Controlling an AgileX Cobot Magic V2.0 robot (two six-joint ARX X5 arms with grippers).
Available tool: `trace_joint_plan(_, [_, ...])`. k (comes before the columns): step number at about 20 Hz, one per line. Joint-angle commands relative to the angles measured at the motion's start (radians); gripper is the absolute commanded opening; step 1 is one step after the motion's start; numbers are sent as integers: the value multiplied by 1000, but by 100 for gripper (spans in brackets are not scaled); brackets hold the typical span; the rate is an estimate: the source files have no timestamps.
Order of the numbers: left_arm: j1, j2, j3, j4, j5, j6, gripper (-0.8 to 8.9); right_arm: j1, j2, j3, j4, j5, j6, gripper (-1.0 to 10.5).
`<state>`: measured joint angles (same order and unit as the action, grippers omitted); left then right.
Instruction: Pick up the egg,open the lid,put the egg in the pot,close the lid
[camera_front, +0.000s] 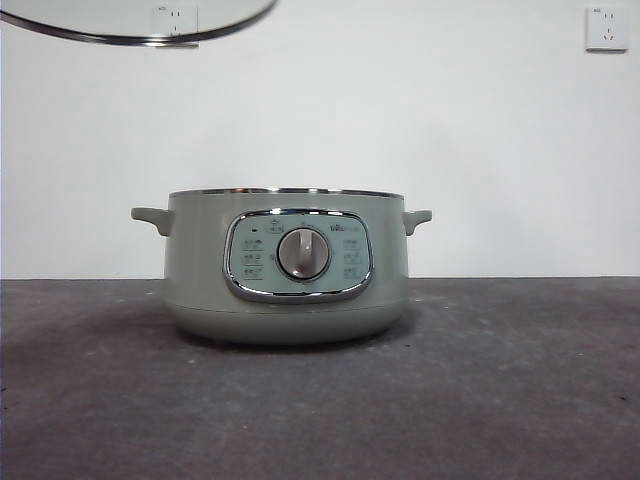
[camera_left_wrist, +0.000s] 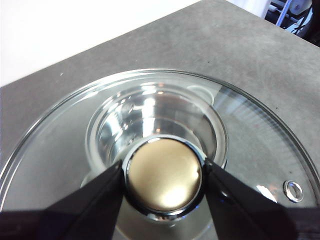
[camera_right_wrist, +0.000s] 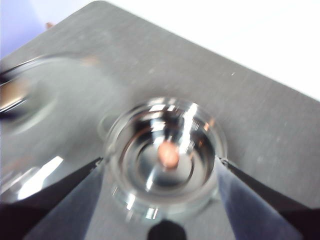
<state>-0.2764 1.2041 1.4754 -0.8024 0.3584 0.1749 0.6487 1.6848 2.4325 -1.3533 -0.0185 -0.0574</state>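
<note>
The left gripper (camera_left_wrist: 164, 175) clamps the clear glass lid's (camera_left_wrist: 250, 130) knob, holding it aloft so the right gripper (camera_right_wrist: 165, 172), jaws spread, leaves the reddish-brown egg (camera_right_wrist: 168, 154) inside the sage-green pot (camera_front: 287, 265).

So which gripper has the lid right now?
The left gripper, jaws clamped on the lid by its knob; the right gripper hangs open over the pot.

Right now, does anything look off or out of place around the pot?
Nothing is spilled or damaged. The lid is off the pot, held high by its knob in the left hand. The egg lies inside the pot.
</note>
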Motion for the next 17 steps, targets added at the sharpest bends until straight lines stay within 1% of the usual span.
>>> trace_joint_plan(1, [-29,34,9,94,15,10,-6,4,-102,-150,-26,0,2,373])
trace_joint_plan(7, [-64,157,9,222,14,10,-6,8,-348,-486,-25,14,33,373])
trace_joint_plan(10, [-77,224,9,284,7,11,-6,8,-469,-637,-8,27,67,373])
trace_joint_plan(12, [-82,289,9,335,4,13,-6,8,-591,-779,32,27,109,373])
trace_joint_plan(13, [-83,332,9,367,4,13,-6,8,-670,-868,56,33,142,373])
trace_joint_plan(14, [-84,349,9,381,4,13,-6,8,-703,-903,64,42,159,373])
trace_joint_plan(17, [-93,422,9,444,4,13,-6,8,-838,-1057,73,98,230,373])
